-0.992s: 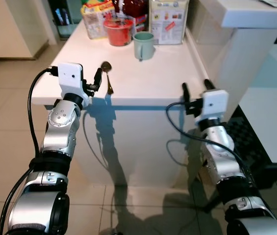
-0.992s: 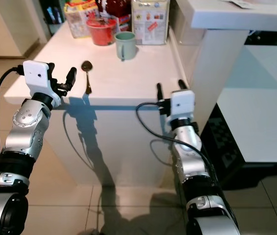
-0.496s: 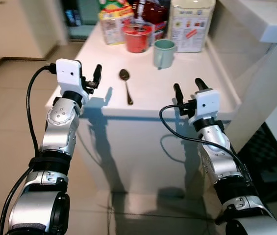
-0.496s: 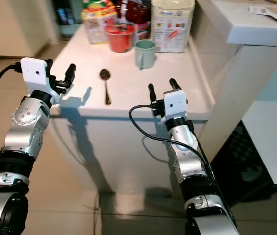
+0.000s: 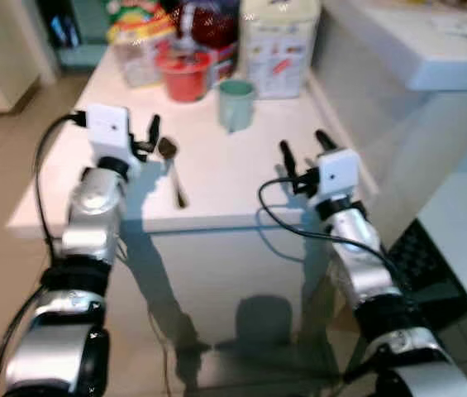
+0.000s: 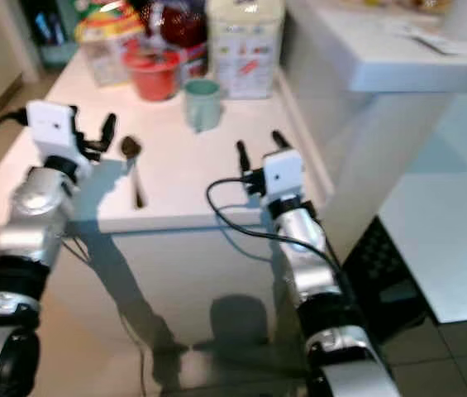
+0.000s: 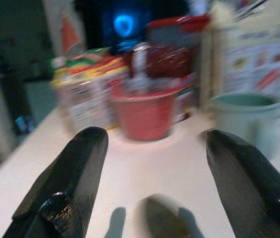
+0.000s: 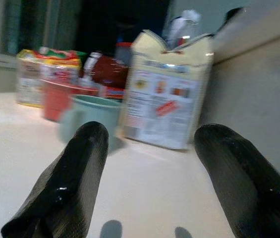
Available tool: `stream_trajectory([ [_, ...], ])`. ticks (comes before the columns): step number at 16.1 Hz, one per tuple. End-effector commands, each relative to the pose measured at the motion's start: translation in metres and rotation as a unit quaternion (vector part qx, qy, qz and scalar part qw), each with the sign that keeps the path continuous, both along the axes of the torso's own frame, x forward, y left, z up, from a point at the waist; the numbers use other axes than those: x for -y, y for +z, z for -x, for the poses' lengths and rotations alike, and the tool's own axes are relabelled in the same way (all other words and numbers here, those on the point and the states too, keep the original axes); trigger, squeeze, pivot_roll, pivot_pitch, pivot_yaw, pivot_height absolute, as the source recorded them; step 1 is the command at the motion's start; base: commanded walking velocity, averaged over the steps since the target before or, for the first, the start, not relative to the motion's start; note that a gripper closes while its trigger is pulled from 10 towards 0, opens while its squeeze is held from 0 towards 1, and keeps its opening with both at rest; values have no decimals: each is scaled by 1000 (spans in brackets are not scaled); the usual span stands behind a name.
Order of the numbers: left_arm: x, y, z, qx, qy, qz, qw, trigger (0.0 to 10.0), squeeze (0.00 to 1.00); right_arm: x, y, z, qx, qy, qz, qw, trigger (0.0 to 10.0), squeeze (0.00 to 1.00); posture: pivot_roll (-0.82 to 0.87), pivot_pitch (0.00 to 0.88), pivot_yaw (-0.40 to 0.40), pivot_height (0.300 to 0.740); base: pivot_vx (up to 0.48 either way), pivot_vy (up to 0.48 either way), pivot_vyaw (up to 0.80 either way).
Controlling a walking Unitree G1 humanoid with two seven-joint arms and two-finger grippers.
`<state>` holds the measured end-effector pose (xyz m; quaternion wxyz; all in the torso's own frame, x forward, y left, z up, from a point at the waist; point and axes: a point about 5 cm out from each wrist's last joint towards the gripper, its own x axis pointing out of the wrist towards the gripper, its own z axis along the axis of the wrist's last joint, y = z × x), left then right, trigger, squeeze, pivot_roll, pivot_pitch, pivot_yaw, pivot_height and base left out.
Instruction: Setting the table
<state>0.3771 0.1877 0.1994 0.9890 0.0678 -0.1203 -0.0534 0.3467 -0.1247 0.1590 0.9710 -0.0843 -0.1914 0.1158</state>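
Both grippers hover with fingers spread wide and nothing held: the left gripper [image 5: 154, 132] over the white table's [image 5: 241, 174] left side beside the spoon [image 5: 172, 169], the right gripper [image 5: 302, 149] near its front edge. A green mug [image 5: 236, 103] and red bowl [image 5: 183, 73] stand toward the far edge.

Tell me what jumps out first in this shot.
The two silver arms reaching over the white table: the left end effector open just beside the spoon, the right end effector open above bare tabletop. Behind them stand a green mug, a red bowl and a carton at the far edge.
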Motion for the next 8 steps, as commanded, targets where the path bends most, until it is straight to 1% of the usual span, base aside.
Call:
stream_trajectory([
  [1, 2, -3, 0, -7, 0, -9, 1000, 10000, 0, 3, -1, 0, -2, -3, -4, 1000, 10000, 0, 50, 0, 7, 740, 0, 0, 0],
  [4, 0, -1, 0, -2, 7, -13, 1000, 10000, 0, 3, 0, -1, -3, 1, -1, 1000, 10000, 0, 55, 0, 1, 740, 0, 0, 0],
  [5, -1, -2, 0, -5, 10, -15, 1000, 10000, 0, 2, 0, -1, -4, 2, -1, 1000, 10000, 0, 56, 0, 0, 740, 0, 0, 0],
  [6, -2, -3, -1, -18, 12, -17, 1000, 10000, 0, 2, -1, -1, -4, 4, -1, 1000, 10000, 0, 58, 0, 0, 740, 0, 0, 0],
  [7, -5, -15, -5, -87, 14, -33, 996, 10000, 0, 1, -1, 0, -4, 5, -2, 1000, 10000, 0, 59, 0, 0, 740, 0, 0, 0],
  [8, -5, -29, -8, -153, 6, -39, 987, 10000, 0, 0, -1, 0, -4, 6, -2, 1000, 10000, 0, 64, 0, 1, 740, 0, 0, 0],
])
